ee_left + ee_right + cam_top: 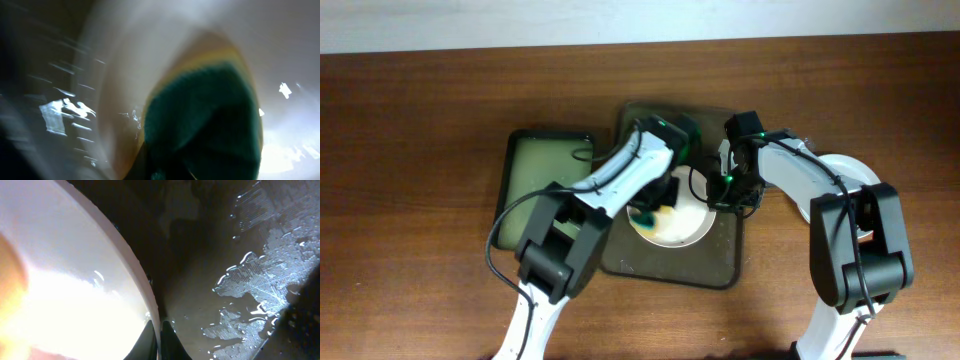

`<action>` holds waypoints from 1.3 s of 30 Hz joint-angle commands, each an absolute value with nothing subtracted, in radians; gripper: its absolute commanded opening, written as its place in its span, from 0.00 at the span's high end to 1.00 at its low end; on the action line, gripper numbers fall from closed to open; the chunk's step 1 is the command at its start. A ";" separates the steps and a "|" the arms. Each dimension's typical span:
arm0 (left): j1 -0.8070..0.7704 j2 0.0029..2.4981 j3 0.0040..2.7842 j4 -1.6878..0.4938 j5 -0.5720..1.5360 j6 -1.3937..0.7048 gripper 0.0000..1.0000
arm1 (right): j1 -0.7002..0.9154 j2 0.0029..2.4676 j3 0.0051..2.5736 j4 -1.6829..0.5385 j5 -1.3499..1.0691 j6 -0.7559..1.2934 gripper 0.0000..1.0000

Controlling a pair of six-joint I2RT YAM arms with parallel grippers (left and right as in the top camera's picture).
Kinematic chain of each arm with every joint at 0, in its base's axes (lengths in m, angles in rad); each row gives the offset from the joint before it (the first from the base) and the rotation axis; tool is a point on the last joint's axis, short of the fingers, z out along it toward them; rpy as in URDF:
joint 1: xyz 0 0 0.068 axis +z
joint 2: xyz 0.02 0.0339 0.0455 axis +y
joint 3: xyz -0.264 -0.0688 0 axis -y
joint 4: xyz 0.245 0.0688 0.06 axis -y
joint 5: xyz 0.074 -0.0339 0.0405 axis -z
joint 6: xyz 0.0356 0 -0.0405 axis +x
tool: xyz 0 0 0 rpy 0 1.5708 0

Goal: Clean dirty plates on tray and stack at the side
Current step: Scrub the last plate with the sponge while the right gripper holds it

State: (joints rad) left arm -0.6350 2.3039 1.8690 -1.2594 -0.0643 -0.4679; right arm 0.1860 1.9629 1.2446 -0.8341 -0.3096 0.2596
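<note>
A round white glossy plate (pixel 688 230) lies in the middle of the large dark brown rectangular tray (pixel 724 258) with rounded corners and a raised rim. The tray floor beside the plate is wet, with patches of shining water. The tray rests on a brown wooden table (pixel 420 110), and a pale wall (pixel 620 20) runs along the table's far edge.

The plate is round and has no long axis, and I cannot tell whether it sits quite flat. The tray's longer side runs from the robot's near side toward the wall, turned slightly askew.

The left gripper (pixel 655 207) hangs over the plate's left part and holds a teal sponge with a yellow face (pixel 205 125) against the white surface; this wrist view is heavily blurred. The right gripper (pixel 160 339) is at the plate's right edge, narrowed onto it, with one dark finger on either side of the rim.

Both arms cross above the tray and hide much of it. A second white plate (pixel 848 168) lies on the table to the right of the tray, partly under the right arm. A smaller dark-green-rimmed tray with a pale yellowish inside (pixel 535 160) sits just left of the brown one.
</note>
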 commanded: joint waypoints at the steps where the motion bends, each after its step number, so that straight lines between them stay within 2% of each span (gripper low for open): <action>1: -0.543 2.328 1.909 -1.249 -0.282 -0.512 1.00 | 0.183 1.987 1.240 -0.833 -0.258 0.271 0.96; 4: -0.524 2.330 1.909 -1.198 -0.242 -0.530 1.00 | 0.183 1.987 1.240 -0.833 -0.258 0.271 0.96; 10: -0.603 2.362 1.906 -1.098 0.238 -0.416 1.00 | 0.183 1.987 1.240 -0.833 -0.258 0.271 0.96; 13: -0.679 2.365 1.906 -1.056 0.388 -0.348 1.00 | 0.183 1.987 1.240 -0.833 -0.258 0.271 0.96; 16: -0.732 2.363 1.907 -1.039 0.471 -0.343 1.00 | 0.183 1.987 1.240 -0.833 -0.258 0.271 0.96; 21: -0.743 2.363 1.906 -1.041 0.496 -0.342 1.00 | 0.183 1.987 1.240 -0.833 -0.258 0.271 0.96; 25: -0.714 2.363 1.907 -1.076 0.344 -0.343 1.00 | 0.183 1.987 1.240 -0.833 -0.258 0.271 0.96; 31: -0.606 2.337 1.909 -1.229 -0.247 -0.486 1.00 | 0.183 1.987 1.240 -0.835 -0.258 0.271 0.96; 36: -0.554 2.239 1.909 -1.265 -0.349 -0.550 1.00 | 0.183 1.987 1.240 -0.841 -0.258 0.271 0.96; 39: -0.532 2.127 1.909 -1.279 -0.333 -0.550 1.00 | 0.183 1.987 1.240 -0.852 -0.258 0.259 0.96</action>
State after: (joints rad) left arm -0.5823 2.2841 1.9125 -1.2545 -0.1722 -0.5068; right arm 0.1871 1.9648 1.2453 -0.8291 -0.3202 0.2783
